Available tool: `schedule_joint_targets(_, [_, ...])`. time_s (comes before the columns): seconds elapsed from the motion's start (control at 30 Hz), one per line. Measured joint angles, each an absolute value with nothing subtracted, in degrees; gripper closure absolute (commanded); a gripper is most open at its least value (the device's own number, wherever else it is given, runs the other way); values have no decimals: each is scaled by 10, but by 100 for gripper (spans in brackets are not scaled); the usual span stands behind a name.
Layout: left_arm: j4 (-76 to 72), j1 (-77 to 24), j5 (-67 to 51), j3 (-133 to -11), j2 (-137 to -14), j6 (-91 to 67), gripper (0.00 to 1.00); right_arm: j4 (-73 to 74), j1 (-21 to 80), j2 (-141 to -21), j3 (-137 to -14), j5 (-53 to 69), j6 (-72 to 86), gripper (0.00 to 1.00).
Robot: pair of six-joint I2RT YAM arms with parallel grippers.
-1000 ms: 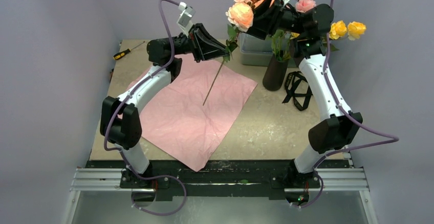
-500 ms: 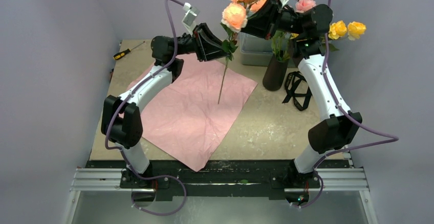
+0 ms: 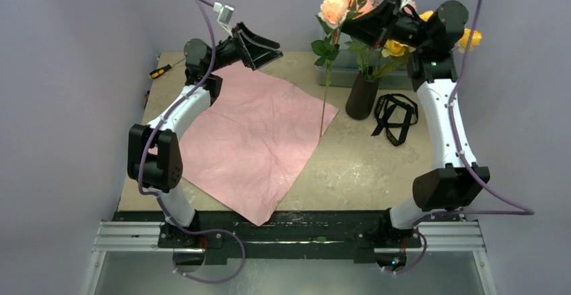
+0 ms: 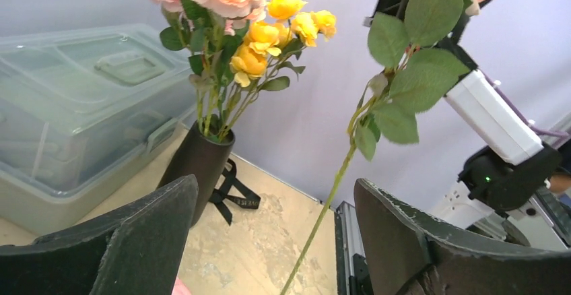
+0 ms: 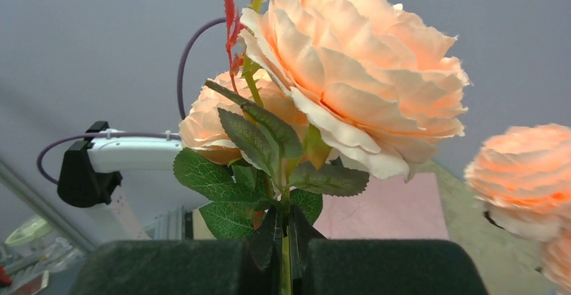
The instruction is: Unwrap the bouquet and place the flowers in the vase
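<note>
Up at twelve o'clock over the table (image 3: 350,167), the right gripper (image 3: 349,29) was clamped tight on a peach-pink flower (image 3: 334,7), and its wrist camera showed the green stem pinched between both pads (image 5: 377,268), just under the leaves. That long stem hung down, its tip by the pink paper's (image 3: 249,140) three o'clock edge. Over at two o'clock stood the vase (image 3: 362,96), upright, with yellow blooms (image 3: 394,47) and more peach ones in it, close beside the hanging stem. At eleven o'clock the left gripper (image 3: 273,47) was raised above the paper's far edge, jaws spread wide, holding nothing. A black ribbon (image 3: 394,116) lay at the vase's three o'clock side, and a plastic box (image 4: 67,106) sat behind it.
</note>
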State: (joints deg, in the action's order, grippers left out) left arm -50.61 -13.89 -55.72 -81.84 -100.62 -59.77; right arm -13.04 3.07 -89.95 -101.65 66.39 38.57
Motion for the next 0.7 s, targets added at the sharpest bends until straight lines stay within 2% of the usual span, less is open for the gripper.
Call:
schedule_joint_targets(0.27, [-470, -137, -542, -798, -1006, -558, 7, -58, -86, -843, -1027, 632, 333, 100])
schedule_joint_targets(0.37, [-470, -137, -539, -798, -1006, -551, 0, -34, -115, -832, -1049, 611, 309, 100])
schedule_joint_targets(0.7, [-471, -137, -536, -794, -1006, -547, 0, -20, -152, -825, -1138, 528, 243, 100])
